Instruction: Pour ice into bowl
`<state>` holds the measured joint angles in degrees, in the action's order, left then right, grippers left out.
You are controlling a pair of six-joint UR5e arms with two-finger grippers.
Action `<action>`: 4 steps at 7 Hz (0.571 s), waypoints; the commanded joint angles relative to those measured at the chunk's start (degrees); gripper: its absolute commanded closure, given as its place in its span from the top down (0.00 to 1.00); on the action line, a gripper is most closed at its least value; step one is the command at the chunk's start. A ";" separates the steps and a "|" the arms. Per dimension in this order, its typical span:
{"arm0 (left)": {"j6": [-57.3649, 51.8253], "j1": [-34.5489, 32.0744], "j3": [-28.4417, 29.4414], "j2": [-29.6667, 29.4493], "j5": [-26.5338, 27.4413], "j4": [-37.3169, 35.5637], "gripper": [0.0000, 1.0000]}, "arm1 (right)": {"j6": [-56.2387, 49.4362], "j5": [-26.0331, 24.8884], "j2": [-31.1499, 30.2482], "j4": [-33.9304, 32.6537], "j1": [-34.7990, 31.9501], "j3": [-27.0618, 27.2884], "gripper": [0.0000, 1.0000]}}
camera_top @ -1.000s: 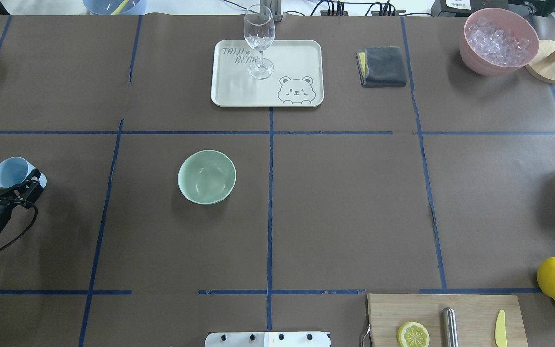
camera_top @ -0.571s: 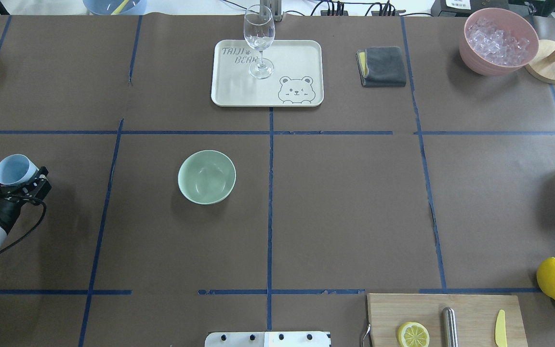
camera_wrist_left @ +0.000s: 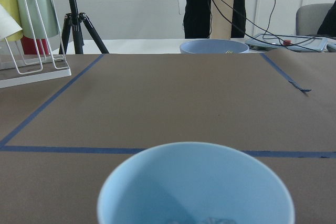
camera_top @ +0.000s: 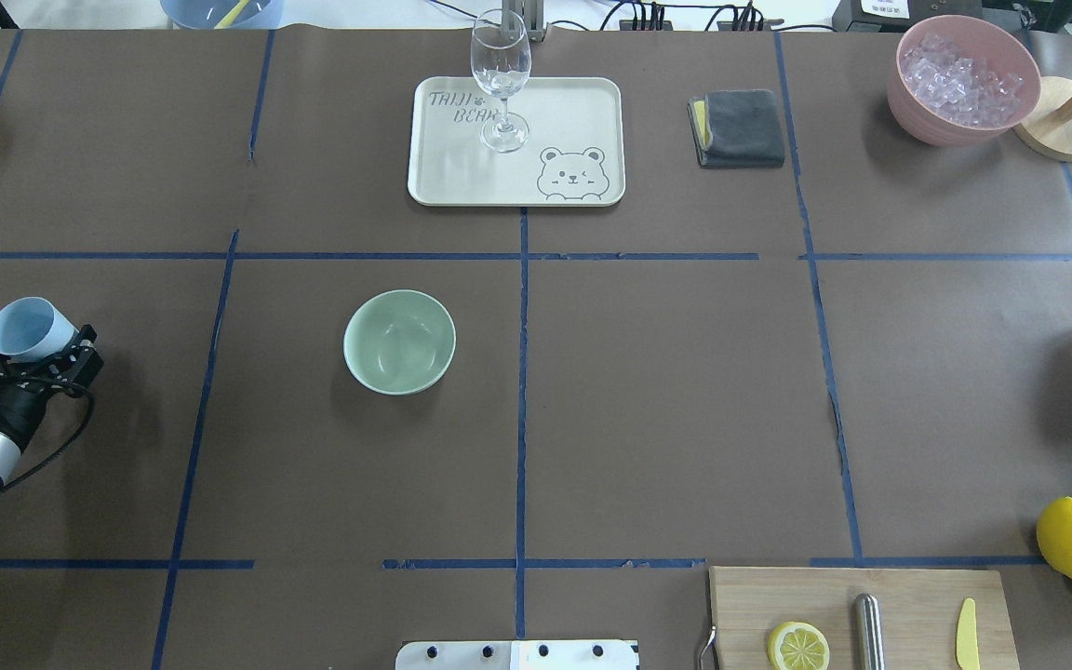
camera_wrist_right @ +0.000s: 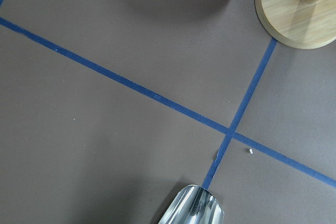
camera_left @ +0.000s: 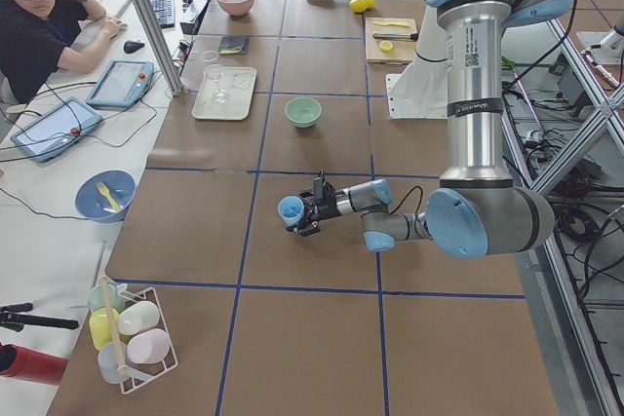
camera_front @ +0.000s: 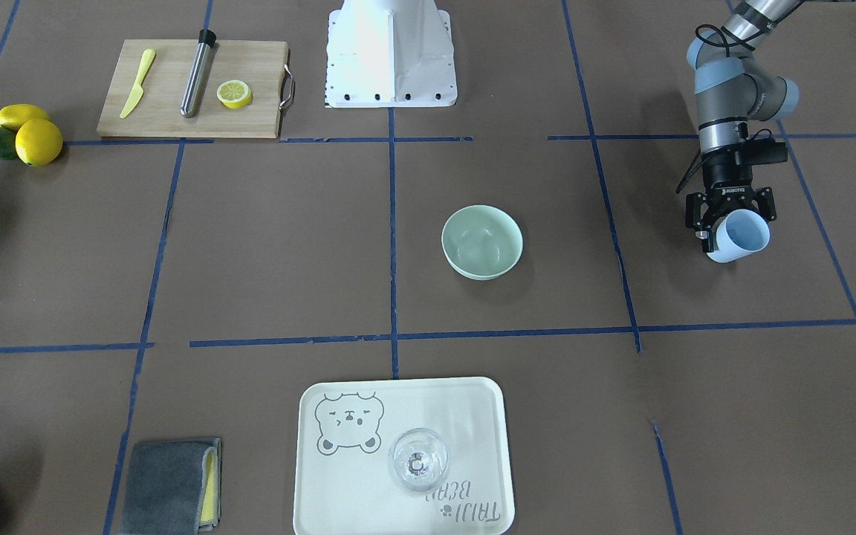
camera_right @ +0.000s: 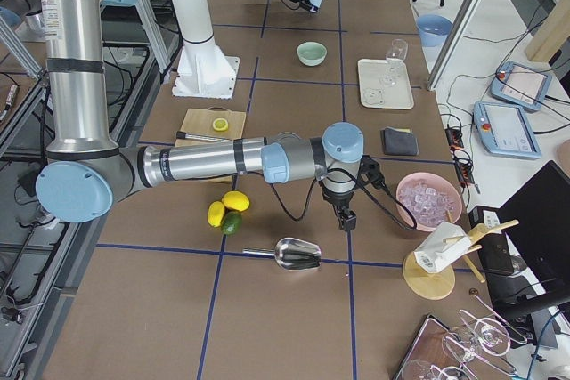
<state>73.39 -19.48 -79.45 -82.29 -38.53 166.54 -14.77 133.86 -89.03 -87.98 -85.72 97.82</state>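
A round pale mint-green bowl (camera_top: 399, 341) stands upright on the brown paper-covered table (camera_top: 666, 400), framed by blue tape lines. Well apart from it, out on the robot's left side, the left gripper (camera_top: 41, 349) has a light blue cup (camera_top: 26, 328) between its two open fingers, not yet clamped, upright and standing on the tabletop. The small clear ice cubes (camera_wrist_left: 211, 220) are hard to make out. The wrist camera cuts the cup off at the frame's lower edge, and only a glassy glint shows deep inside it. Faint pale glints on the bowl's inner wall cannot be told from reflections. Far from the bowl on the other side, a pink container (camera_top: 962, 79) heaped with more clear cubes sits at the table's far corner. The right gripper (camera_right: 345, 217) hangs near that container, beside a shiny metal scoop (camera_right: 298, 255). It shows only small and from the side, so whether its fingers are apart or together cannot be told.
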 commanded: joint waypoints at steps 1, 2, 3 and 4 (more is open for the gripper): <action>0.00 -0.03 0.00 -0.16 -0.06 0.27 0.34 | 0.00 0.00 0.00 0.00 -0.23 0.09 1.00; -0.09 -0.12 -0.87 -0.07 -0.49 0.53 0.03 | 0.00 0.09 0.00 0.00 -0.32 0.00 1.00; -0.44 -0.21 -3.67 0.28 -0.67 1.84 0.00 | 0.00 0.09 0.00 0.00 -0.32 0.00 1.00; -4.18 -0.29 -5.87 0.37 -0.67 1.85 0.00 | 0.00 0.00 -0.09 0.00 -0.32 0.00 1.00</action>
<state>72.27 -19.67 -82.54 -82.11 -39.09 167.91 -14.77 133.92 -89.04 -87.98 -86.01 97.84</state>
